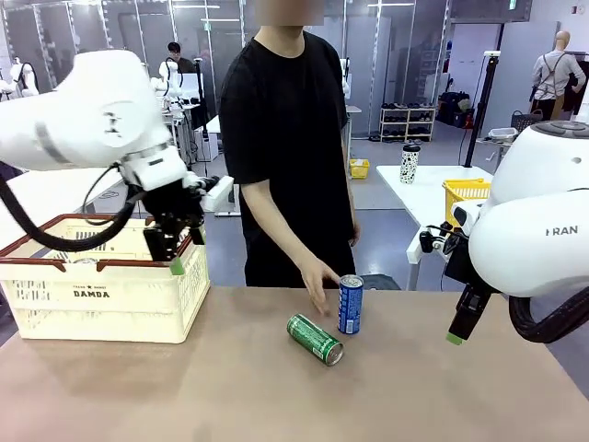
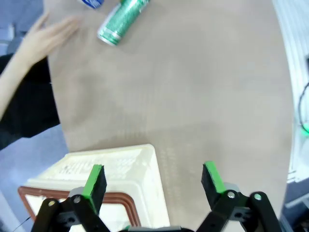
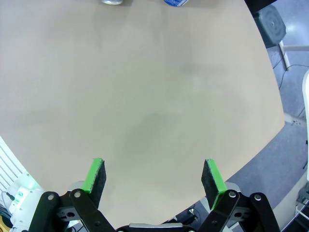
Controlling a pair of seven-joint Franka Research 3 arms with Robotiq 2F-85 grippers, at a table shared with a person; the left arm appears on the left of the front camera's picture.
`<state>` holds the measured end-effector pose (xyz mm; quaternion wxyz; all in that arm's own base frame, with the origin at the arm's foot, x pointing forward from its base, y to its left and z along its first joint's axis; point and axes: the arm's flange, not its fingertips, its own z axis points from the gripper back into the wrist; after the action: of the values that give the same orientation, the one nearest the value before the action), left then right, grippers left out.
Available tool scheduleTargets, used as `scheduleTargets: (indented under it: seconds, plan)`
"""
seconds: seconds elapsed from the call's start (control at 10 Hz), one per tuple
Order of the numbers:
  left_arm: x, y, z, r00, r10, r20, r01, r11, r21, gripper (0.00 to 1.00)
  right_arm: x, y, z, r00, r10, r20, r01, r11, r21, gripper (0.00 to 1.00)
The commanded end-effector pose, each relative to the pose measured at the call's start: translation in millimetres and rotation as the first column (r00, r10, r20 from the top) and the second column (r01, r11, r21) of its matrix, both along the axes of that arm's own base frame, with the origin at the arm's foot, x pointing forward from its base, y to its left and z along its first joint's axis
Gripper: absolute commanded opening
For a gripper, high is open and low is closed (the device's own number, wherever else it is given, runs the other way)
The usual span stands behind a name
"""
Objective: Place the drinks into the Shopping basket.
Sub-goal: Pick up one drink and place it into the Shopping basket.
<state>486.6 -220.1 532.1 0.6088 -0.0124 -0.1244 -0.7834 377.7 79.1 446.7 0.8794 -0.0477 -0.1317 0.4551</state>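
One blue can point(image 1: 350, 304), one green can point(image 1: 315, 339)

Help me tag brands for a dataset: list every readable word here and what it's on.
"DAMDA": side of the Shopping basket.
"FRAN": white shell of the right arm, the rest out of sight.
Small line above "DAMDA": too small to read.
Print on the blue can and green can: too blurred to read.

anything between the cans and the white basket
No object: bare table lies between the green can, the blue can and the Shopping basket. The person's hand is at the far edge beside the blue can, on its basket side.
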Motion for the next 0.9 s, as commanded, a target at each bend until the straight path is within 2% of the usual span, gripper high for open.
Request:
scheduleTargets:
  seconds: [0.0,0.3,0.4,0.8]
  plan:
    - [-19,13,-12,0.999,-0.011,0.031,0.013,0.999,-0.046,1.0,0,-1,0,1.0,-0.002,0.0,0.002,1.0,0.0,1.0]
    - [-24,31,-8,0.999,0.004,0.048,-0.003,1.0,-0.019,1.0,0,-1,0,1.0,-0.002,0.0,0.002,1.0,0.0,1.0]
    - [-18,21,-5,1.0,0.018,0.013,-0.018,1.0,-0.021,1.0,0,-1,0,1.0,-0.002,0.0,0.002,1.0,0.0,1.0]
    - [-18,21,-5,1.0,0.018,0.013,-0.018,1.0,-0.021,1.0,0,-1,0,1.0,-0.002,0.0,0.002,1.0,0.0,1.0]
